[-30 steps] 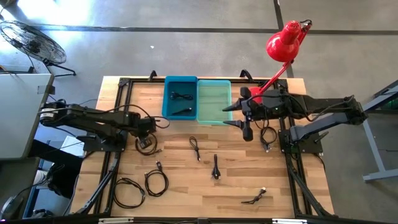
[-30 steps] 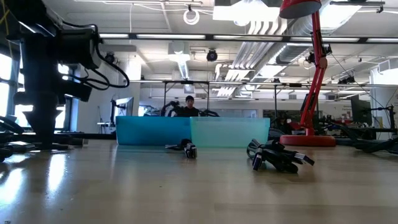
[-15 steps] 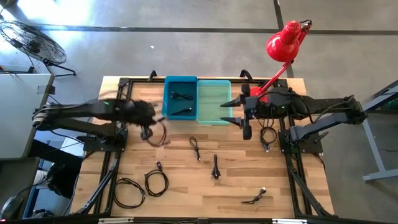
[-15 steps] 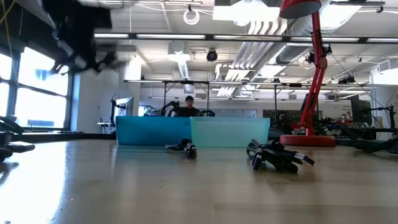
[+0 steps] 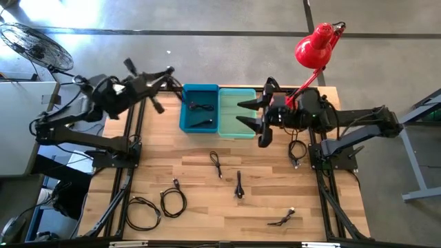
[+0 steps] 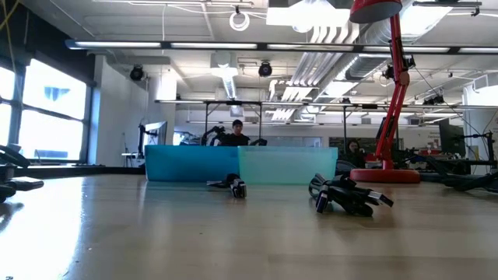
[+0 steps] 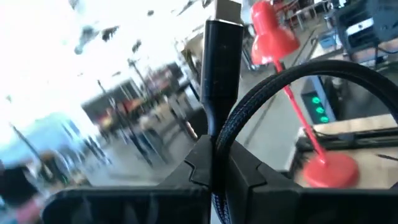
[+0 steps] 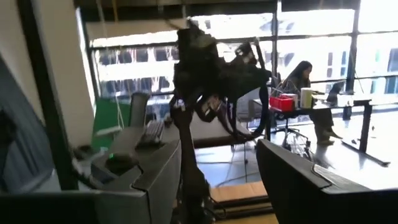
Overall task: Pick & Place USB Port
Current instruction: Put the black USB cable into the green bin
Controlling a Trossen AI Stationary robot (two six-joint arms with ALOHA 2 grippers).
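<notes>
My left gripper (image 5: 161, 85) is raised high beyond the table's far-left corner, next to the blue bin (image 5: 200, 91), and is shut on a black USB cable. In the left wrist view its plug (image 7: 221, 62) stands up from the fingers, and the braided cord (image 7: 292, 78) arcs away. My right gripper (image 5: 247, 114) hovers open over the teal bin (image 5: 234, 103). The right wrist view shows its own gripper (image 8: 217, 180) open, with my left gripper (image 8: 208, 71) and the cable farther off. Neither gripper shows in the low view. My left gripper pinches the USB cable between its two fingers at the plug's rear end (image 7: 214, 134), where the braided cord leaves it. The plug points away from the fingers, metal tip (image 7: 227, 9) outermost. The cable is lifted clear of the table, and its cord loops off to one side.
Several loose cables lie on the wood: one (image 5: 216, 164), another (image 5: 238, 184), a coil (image 5: 172, 201) and one near the near edge (image 5: 282, 220). The blue bin holds cables (image 5: 200, 114). A red lamp (image 5: 313, 48) stands at the far-right corner. A person (image 6: 236, 131) shows beyond the bins.
My left gripper has risen from the table's left middle, carrying the cable up clear of the wood, and swung toward the far-left corner, tipping upward. It has left the low view. My right gripper has shifted a little left over the teal bin.
</notes>
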